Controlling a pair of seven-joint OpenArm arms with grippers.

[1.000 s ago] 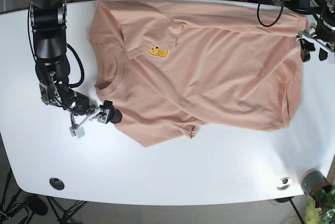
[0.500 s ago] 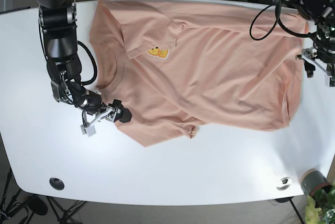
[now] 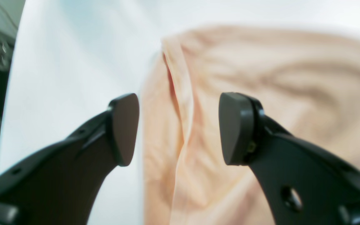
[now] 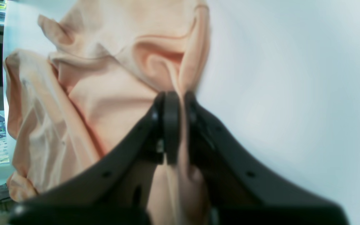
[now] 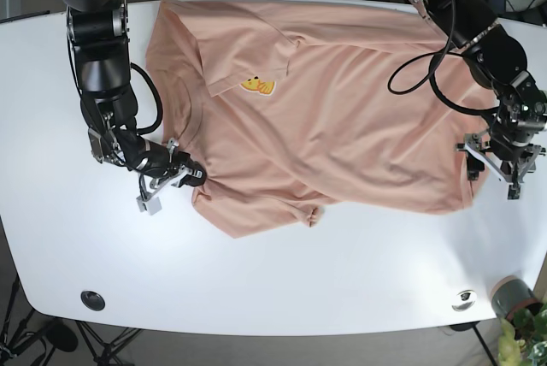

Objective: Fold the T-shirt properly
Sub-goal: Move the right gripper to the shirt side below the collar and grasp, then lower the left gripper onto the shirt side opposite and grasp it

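On the white bench (image 5: 359, 272) the peach T-shirt (image 5: 342, 118) lies with its long axis 9-to-3, its sleeve edge clamped in the closed right pincer (image 5: 193, 176) at 9 o'clock, its hem below the gaping, empty left pincer (image 5: 498, 161) at 3.

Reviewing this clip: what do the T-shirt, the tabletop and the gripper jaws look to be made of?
T-shirt: soft knit fabric, probably cotton jersey, matte peach; it creases and drapes in folds. Table: smooth hard white top, likely laminate or painted board, with a slight sheen. Left gripper and right gripper jaws: black, matte, moulded-looking, probably plastic with rubbery pads, though that is uncertain.
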